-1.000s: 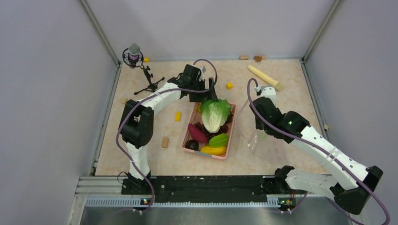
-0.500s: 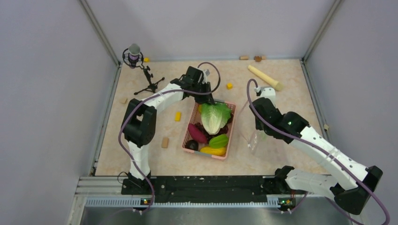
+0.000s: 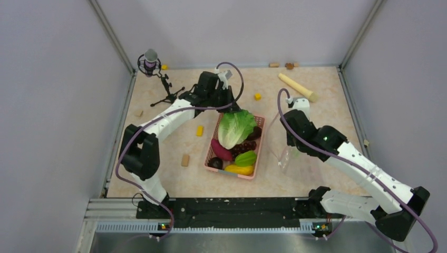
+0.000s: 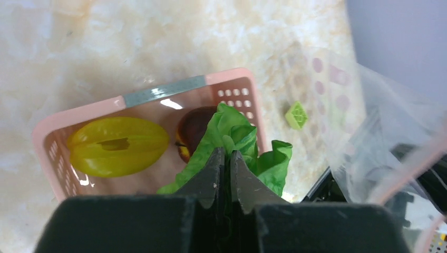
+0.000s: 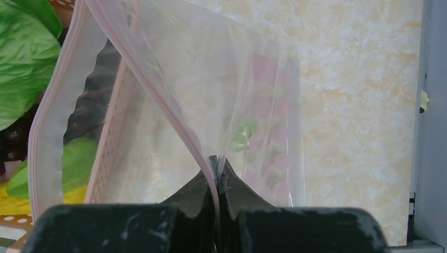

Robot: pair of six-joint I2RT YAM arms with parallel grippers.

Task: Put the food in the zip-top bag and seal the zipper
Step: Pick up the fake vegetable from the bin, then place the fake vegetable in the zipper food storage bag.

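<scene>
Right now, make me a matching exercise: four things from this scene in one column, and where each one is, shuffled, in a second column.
Things
1. lettuce head
2. zip-top bag
3. rolling pin
4. yellow fruit

Places
A. at the near end of the pink basket
B. pinched by the left end effector
C. on the table, far right
D. edge clamped in the right end effector

Pairs: 1-B, 2-D, 3-C, 4-A
</scene>
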